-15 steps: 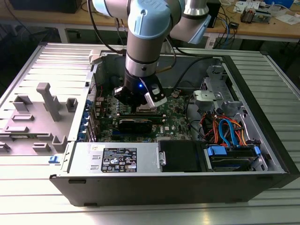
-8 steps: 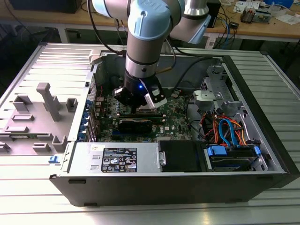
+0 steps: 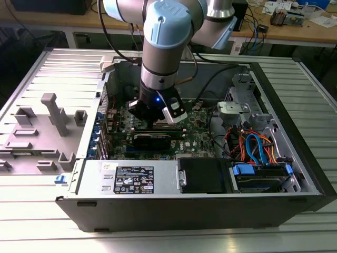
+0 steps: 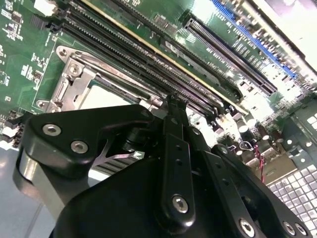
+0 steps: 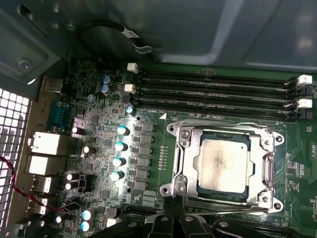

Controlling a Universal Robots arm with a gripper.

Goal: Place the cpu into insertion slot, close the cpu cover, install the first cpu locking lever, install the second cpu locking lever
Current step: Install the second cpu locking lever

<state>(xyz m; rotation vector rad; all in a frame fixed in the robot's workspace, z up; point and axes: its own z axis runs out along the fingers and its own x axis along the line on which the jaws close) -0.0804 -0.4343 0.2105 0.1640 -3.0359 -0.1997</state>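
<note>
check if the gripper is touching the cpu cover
Cannot tell. In the first wrist view the gripper ends right at the edge of the cpu cover, closed around the cpu, but neither contact nor a gap shows plainly.

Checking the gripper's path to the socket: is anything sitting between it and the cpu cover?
Nothing visible. In the first wrist view the gripper sits right at the edge of the cpu cover, which lies closed around the cpu, with no cable or part between.
</note>
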